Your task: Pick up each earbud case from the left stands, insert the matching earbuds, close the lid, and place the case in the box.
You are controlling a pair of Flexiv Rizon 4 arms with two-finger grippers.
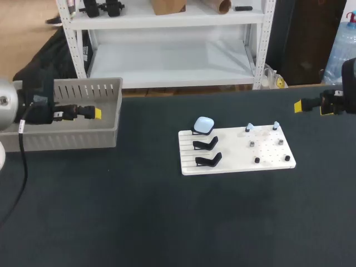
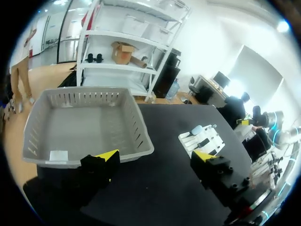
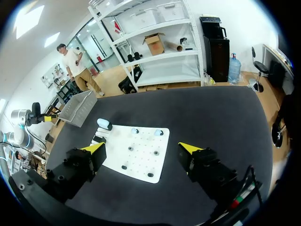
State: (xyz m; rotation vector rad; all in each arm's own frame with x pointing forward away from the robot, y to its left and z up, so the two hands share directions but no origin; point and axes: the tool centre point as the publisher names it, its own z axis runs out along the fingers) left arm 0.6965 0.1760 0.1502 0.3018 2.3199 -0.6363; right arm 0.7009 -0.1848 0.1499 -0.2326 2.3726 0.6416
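Your left gripper (image 2: 155, 157) hovers at the right end of the grey box (image 1: 67, 114) on the table's far left. Its fingers are spread wide with nothing between them. Your right gripper (image 3: 141, 148) hangs over the far right of the table, likewise spread and empty, well apart from the white board (image 1: 236, 158). On that board, a pale blue case (image 1: 204, 124) rests on the farthest of three black stands. The middle stand (image 1: 206, 144) and the near stand (image 1: 208, 161) show only their cradles. Two pale earbuds, one (image 1: 250, 128) beside the other (image 1: 275, 124), sit along the board's far edge, right of the case.
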